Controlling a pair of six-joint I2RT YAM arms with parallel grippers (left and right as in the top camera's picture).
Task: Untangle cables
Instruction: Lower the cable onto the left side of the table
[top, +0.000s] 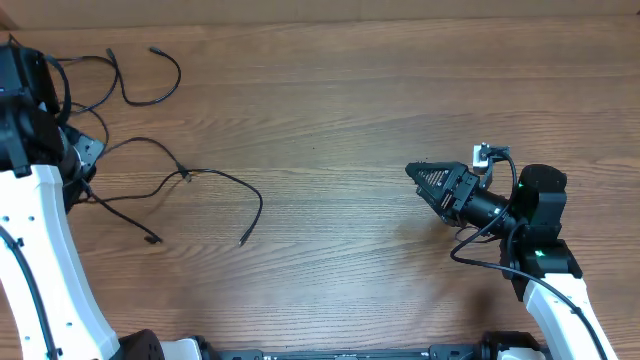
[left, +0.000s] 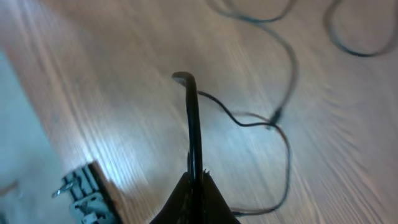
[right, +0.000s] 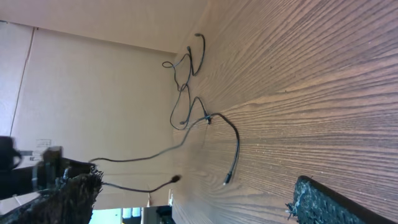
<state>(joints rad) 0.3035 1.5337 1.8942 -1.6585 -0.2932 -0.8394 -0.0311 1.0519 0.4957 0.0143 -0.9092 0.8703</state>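
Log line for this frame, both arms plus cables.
left fingers: shut on cable | right fingers: open, empty | other cables: loose on table, left side, some crossing

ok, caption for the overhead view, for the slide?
Thin black cables sprawl across the left of the wooden table beside the left arm; the right gripper sits open, well apart.

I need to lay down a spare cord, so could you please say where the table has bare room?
The table is bare across the middle, between the cables and the right hand. The left side is crowded with them.
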